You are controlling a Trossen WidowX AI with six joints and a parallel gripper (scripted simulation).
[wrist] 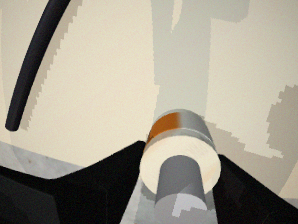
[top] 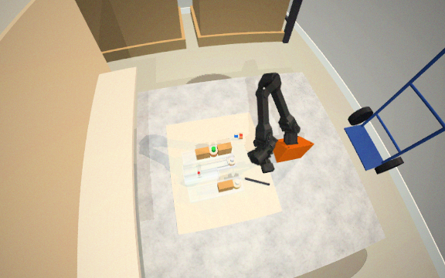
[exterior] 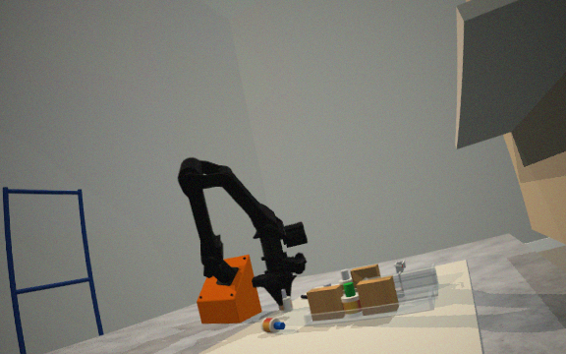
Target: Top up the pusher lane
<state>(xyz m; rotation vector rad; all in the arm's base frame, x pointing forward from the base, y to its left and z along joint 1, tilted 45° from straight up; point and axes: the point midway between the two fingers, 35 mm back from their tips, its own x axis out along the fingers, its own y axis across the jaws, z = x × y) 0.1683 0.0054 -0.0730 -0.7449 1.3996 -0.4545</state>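
My gripper (top: 262, 157) (exterior: 283, 302) (wrist: 178, 155) is shut on a loose upright jar (exterior: 287, 301) (wrist: 192, 145) with a grey cap, a white shoulder and an orange patch on its label. One finger is on each side of the jar, low at the mat in front of the lanes. In the top view the arm hides this jar. A pale-capped jar (top: 231, 161) stands at the front end of the clear middle lane. The pusher plate behind it is too small to make out. Another loose jar (top: 239, 136) (exterior: 269, 324) with a blue cap lies on its side.
A green-capped jar (top: 213, 150) (exterior: 350, 301) stands between two brown boxes (top: 202, 153) (exterior: 325, 302) in one side lane. The other side lane has a brown box (top: 225, 186) and a pale-capped jar (top: 237, 183). A dark rod (top: 257, 181) (wrist: 35, 60) lies near the gripper.
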